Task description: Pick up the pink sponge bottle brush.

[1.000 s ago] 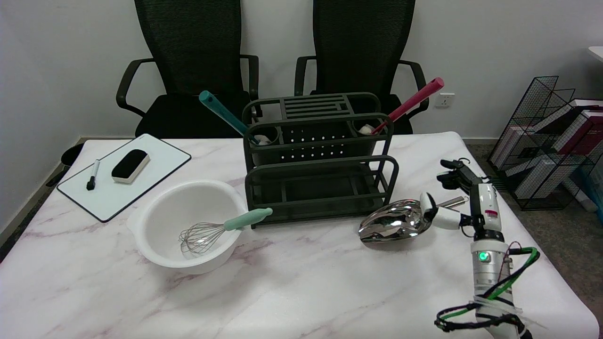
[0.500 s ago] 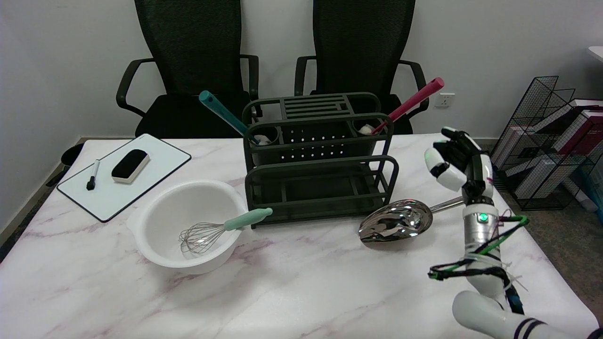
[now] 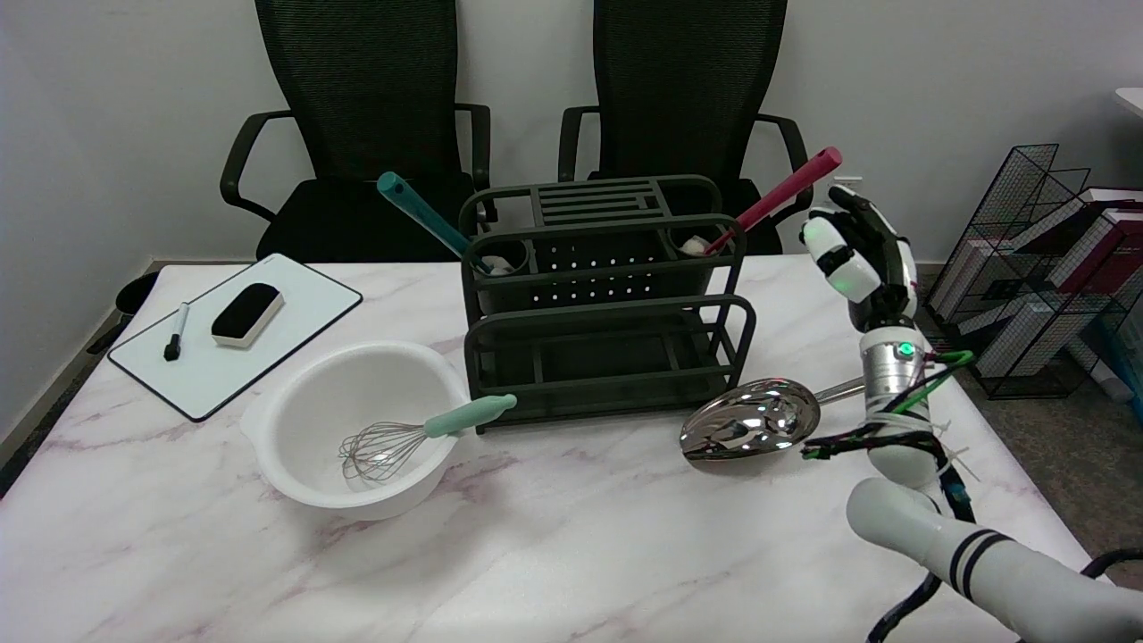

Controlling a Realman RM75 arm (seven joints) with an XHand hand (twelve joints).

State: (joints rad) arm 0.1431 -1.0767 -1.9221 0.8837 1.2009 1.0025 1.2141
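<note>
The right hand (image 3: 859,252) is raised in the air off the right end of the dark green rack (image 3: 607,299), its fingers (image 3: 830,241) apart and holding nothing. The pink sponge bottle brush (image 3: 775,199) stands tilted in the rack's rear right cup, its pink handle slanting up and to the right so that the handle tip ends just beside the hand, not touching it as far as the view shows. Between the handle tip and the hand there is only a narrow gap; above and to the right of the hand the space is open toward the wall.

The counter (image 3: 571,545) has a broad bare stretch along its near side. Its right edge runs close under the right forearm. On it, a shiny metal scoop (image 3: 755,429) lies just in front of the rack's right end, below the wrist. A white bowl (image 3: 353,429) holding a whisk (image 3: 420,433) sits by the rack's left front corner. A teal-handled brush (image 3: 424,217) leans out of the rear left cup. A whiteboard (image 3: 234,330) with an eraser (image 3: 247,313) and a marker (image 3: 176,330) lies at the far left.

No readable writing shows on anything.

Compared with half a second ago, the hand has risen and moved closer to the pink handle's tip; a second ago it was low, by the scoop. The brush, scoop and bowl have not moved.
</note>
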